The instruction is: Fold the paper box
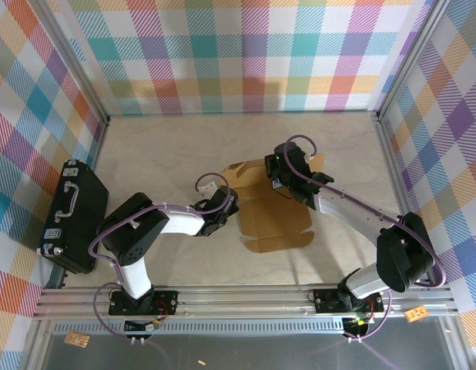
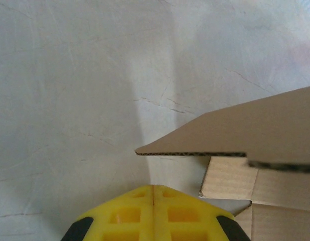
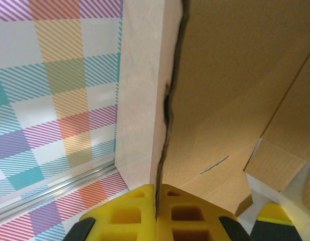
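Well to the left of the flat brown kraft cardboard paper box [image 1: 275, 223], a black hard case with a handle [image 1: 72, 216] lies at the left edge of the pale marbled worktop [image 1: 161, 154]. The left arm [image 1: 172, 223] reaches across to the paper box's left edge. From above, the wrist covers the left jaws. The left wrist view shows their yellow fingers [image 2: 130, 216] pressed together along a thin seam with nothing between them. Just to their right, a cardboard flap stands raised off the worktop.

The paper box lies in the middle of the worktop, with its scalloped near edge toward the arm bases. The right arm [image 1: 353, 212] comes in over its far right part. The top view does not show its grip. The right wrist view shows the right jaws clamped on the paper box, the sheet's corrugated edge running down into the seam between the yellow fingers [image 3: 127, 213]. Left of that edge are a strip of worktop and the checked wall [image 3: 54, 90].
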Robot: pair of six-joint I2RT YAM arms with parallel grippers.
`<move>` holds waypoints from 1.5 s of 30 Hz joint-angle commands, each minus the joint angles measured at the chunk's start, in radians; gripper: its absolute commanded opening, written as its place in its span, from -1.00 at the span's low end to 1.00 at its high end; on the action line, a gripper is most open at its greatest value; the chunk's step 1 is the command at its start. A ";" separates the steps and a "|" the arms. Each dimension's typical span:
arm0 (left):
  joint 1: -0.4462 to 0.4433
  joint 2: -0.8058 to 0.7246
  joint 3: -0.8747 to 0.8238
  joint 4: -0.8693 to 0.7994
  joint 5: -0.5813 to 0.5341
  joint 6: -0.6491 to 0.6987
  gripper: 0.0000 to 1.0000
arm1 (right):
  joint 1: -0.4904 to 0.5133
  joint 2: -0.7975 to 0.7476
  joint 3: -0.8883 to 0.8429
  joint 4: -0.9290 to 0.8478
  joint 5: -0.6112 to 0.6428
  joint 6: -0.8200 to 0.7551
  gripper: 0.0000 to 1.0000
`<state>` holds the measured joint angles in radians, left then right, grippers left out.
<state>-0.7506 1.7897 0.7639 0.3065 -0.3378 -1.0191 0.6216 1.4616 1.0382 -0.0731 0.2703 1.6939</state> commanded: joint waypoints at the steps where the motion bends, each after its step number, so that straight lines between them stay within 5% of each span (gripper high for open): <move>1: 0.036 0.075 -0.016 0.110 0.036 0.045 -1.00 | -0.011 -0.001 -0.006 -0.023 -0.011 0.010 -1.00; 4: 0.074 0.147 0.015 0.202 0.182 0.025 -0.99 | -0.011 -0.002 -0.017 -0.014 -0.006 0.013 -1.00; 7: 0.072 0.178 0.067 0.120 0.145 0.048 -1.00 | -0.013 0.004 -0.007 -0.020 -0.009 0.009 -1.00; 11: 0.092 0.219 0.001 0.383 0.241 0.009 -1.00 | -0.018 0.017 0.000 -0.026 -0.014 0.000 -1.00; 22: 0.094 0.272 0.029 0.574 0.418 -0.039 -0.46 | -0.020 0.037 0.003 -0.017 -0.016 -0.008 -1.00; 30: 0.081 0.302 0.111 0.645 0.523 -0.005 -0.37 | -0.020 0.032 -0.011 -0.018 -0.007 -0.012 -1.00; 38: 0.081 0.251 0.008 0.651 0.442 -0.005 -0.42 | -0.020 0.016 -0.038 -0.034 0.050 -0.018 -1.00; 45: 0.116 0.016 -0.226 0.578 0.463 -0.038 -0.29 | -0.033 0.029 -0.033 -0.011 0.082 -0.069 -1.00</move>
<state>-0.6422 1.8996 0.6060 0.9695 0.1135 -1.0439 0.5930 1.4807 1.0203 -0.0608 0.3172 1.6672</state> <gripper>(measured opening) 0.354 0.057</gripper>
